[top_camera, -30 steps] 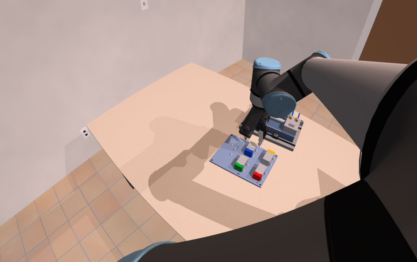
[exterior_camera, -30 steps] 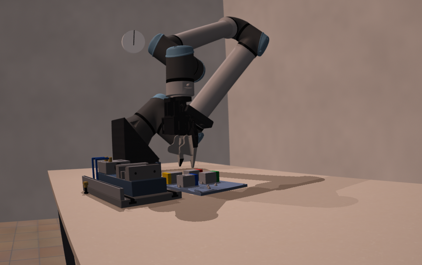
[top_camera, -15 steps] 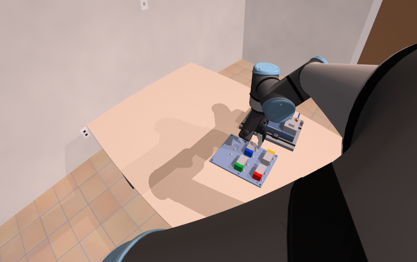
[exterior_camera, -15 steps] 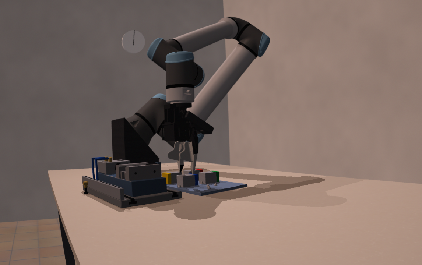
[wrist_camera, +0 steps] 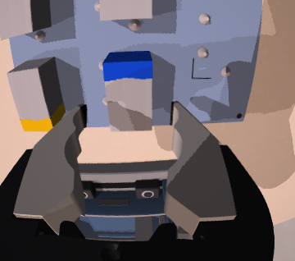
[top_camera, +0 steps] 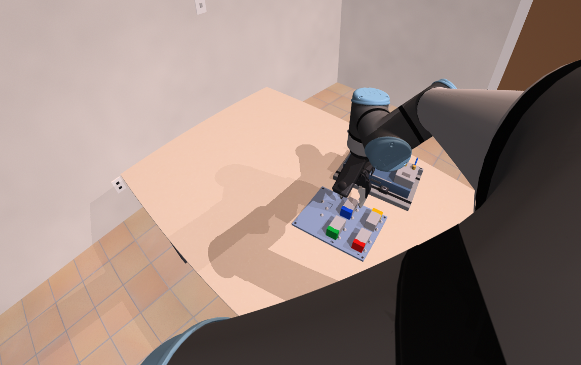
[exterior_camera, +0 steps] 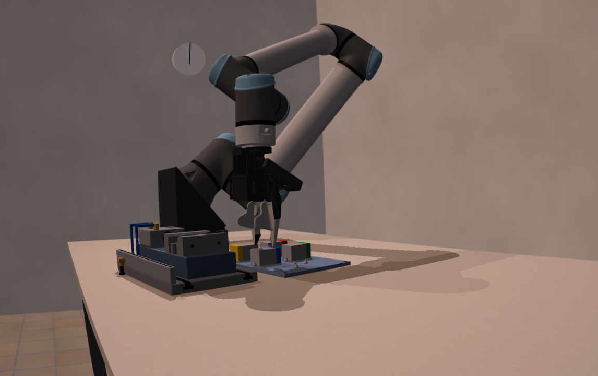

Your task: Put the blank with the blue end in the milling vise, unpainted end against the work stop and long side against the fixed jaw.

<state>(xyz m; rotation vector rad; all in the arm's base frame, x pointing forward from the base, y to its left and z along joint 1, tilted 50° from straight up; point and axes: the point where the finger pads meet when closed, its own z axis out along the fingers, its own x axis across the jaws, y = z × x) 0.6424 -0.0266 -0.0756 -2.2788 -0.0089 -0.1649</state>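
Your gripper (wrist_camera: 128, 119) is partly open and holds nothing (fingers each side of the blue-ended blank (wrist_camera: 128, 89), above it). The blank lies on the plate (wrist_camera: 229, 2), vise (top_camera: 392, 183) at 6 o'clock in the wrist view.
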